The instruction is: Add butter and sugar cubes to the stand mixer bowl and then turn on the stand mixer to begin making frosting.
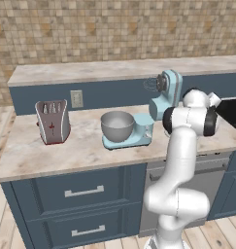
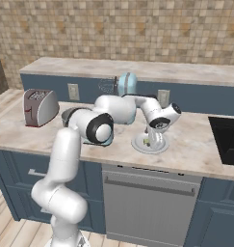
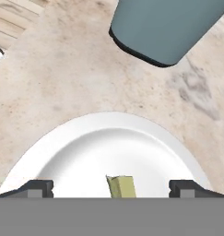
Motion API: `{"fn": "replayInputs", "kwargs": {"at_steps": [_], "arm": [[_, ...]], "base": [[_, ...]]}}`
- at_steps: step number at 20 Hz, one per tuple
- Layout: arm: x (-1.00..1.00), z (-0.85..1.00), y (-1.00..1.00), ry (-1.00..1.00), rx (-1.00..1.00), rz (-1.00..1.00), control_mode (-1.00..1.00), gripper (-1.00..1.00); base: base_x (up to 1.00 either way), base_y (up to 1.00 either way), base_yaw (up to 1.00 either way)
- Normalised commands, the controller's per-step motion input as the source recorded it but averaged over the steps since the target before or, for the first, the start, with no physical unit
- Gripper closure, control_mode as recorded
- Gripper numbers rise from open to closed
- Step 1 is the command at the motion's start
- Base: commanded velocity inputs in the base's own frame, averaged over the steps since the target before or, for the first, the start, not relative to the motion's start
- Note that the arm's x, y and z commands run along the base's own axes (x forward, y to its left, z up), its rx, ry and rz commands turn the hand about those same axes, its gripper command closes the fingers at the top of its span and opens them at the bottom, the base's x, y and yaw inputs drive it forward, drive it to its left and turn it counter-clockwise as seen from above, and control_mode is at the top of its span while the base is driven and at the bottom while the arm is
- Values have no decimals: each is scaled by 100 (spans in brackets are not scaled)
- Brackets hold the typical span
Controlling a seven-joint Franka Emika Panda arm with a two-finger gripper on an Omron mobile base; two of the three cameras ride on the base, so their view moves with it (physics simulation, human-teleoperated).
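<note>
Hand view puts our end effector [image 3: 111, 186] directly over the white plate [image 3: 85, 147], its two dark tips spread wide and empty, with the butter [image 3: 121, 186] lying on the plate between them. We judge the step in hand to be picking up that pale yellow block. To do it well, we keep it centred between the tips as we descend, stop short of the plate, and close gently, since butter probably squashes or slips. In the right base view the end effector [image 2: 156, 140] hangs just above the plate [image 2: 137, 144] on the worktop [image 2: 200, 144]. The stand mixer bowl [image 1: 117, 125] sits on the stand mixer [image 1: 160, 104], off to one side, waiting.
</note>
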Motion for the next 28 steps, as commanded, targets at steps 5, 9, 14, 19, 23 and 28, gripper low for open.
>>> {"fn": "replayInputs", "kwargs": {"at_steps": [5,9,14,19,23,28], "arm": [[22,-19,-8,5,0,0,-100,-100],[18,-20,-11,5,0,0,-100,-100],[13,-16,-13,4,0,0,-100,-100],[14,-14,-8,3,0,0,-100,-100],[16,-20,-1,5,0,0,-100,-100],[11,-29,0,9,0,0,-100,-100]], "base": [[0,0,0],[0,0,0],[0,0,0],[0,0,0],[0,0,0],[0,0,0]]}}
